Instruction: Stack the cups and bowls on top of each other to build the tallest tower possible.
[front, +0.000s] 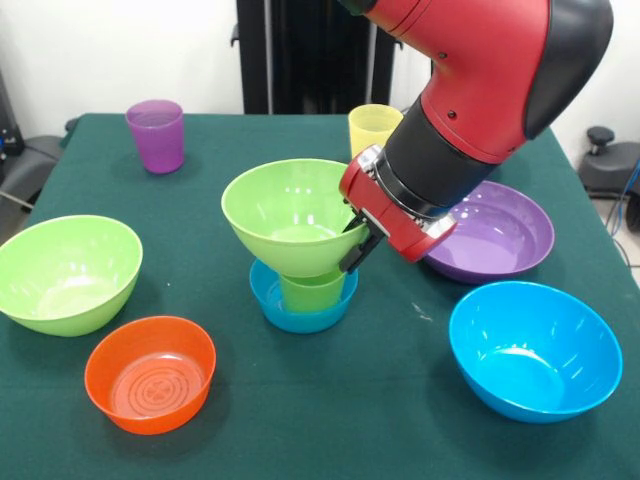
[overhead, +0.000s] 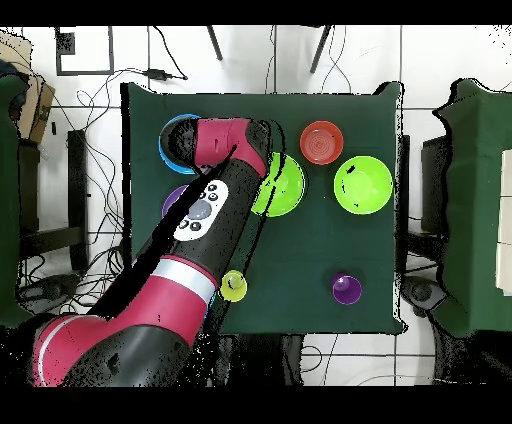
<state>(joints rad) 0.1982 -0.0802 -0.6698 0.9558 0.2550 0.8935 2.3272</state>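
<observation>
The tower stands mid-table: a small blue bowl (front: 303, 305) holds a green cup (front: 312, 291), and a lime green bowl (front: 285, 215) sits upright on that cup; it also shows in the overhead view (overhead: 288, 188). My gripper (front: 358, 240) is at this bowl's right rim, one finger inside and one outside, shut on the rim. The purple cup (front: 156, 135) stands at the far left and the yellow cup (front: 370, 127) stands behind my arm. A second lime green bowl (front: 68, 272), an orange bowl (front: 150, 372), a blue bowl (front: 533, 350) and a wide purple bowl (front: 500, 235) lie around the tower.
The red arm (front: 480, 80) comes in from the top right and hides part of the purple bowl and the yellow cup. In the overhead view the arm (overhead: 200, 220) covers the table's left half. The loose bowls ring the tower on the green cloth.
</observation>
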